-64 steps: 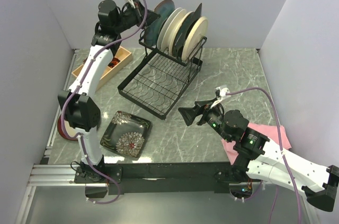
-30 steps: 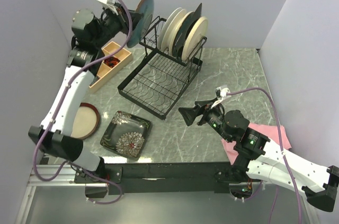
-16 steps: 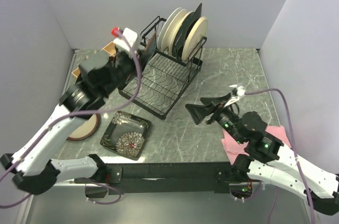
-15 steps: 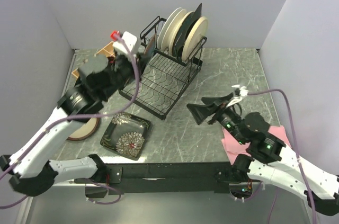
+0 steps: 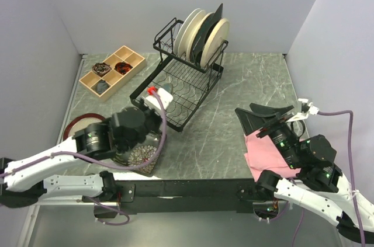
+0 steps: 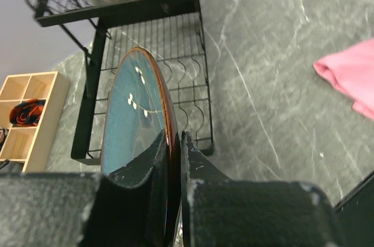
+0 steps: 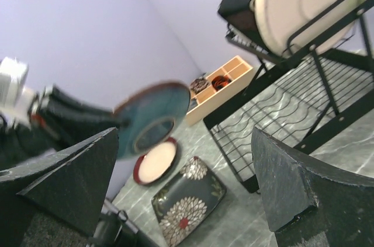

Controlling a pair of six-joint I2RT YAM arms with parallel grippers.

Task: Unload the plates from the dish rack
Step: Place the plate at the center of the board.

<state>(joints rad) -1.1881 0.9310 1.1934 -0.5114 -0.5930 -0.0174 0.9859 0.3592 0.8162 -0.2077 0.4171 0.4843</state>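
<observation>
Holding teal plate on edge: left arm, well above table

Item 1, teal plate (image 6: 134,112): off the rack (image 5: 175,92), upright, in the air above the table (image 5: 234,83), just in front of the rack's lower grid. Held by the rim, face to the side. This is probably how it stood in its slot, and it will need tipping flat before set-down.

Item 2, left gripper (image 6: 173,142): jaws pinched onto the teal plate's near side rim, one finger on each face. Arm folded, forearm stretched across the near left of the table, wrist pointing toward the rack.

Item 3, right gripper (image 5: 264,117): jaws spread wide, nothing between them. Arm raised at the near right, above the cloth (image 5: 263,155), aimed leftward at the rack. Likely parked out of the way or waiting its turn.

Item 4, racked plates (image 5: 201,34): several, white, cream and one black, upright in the upper frame. Not yet unloaded.

Item 5, floral plate (image 7: 187,200) and tan plate (image 7: 155,168): flat on the table, near left, side by side. Apparent drop zone.

Item 6, tray (image 5: 111,72): far left, not part of the job.
</observation>
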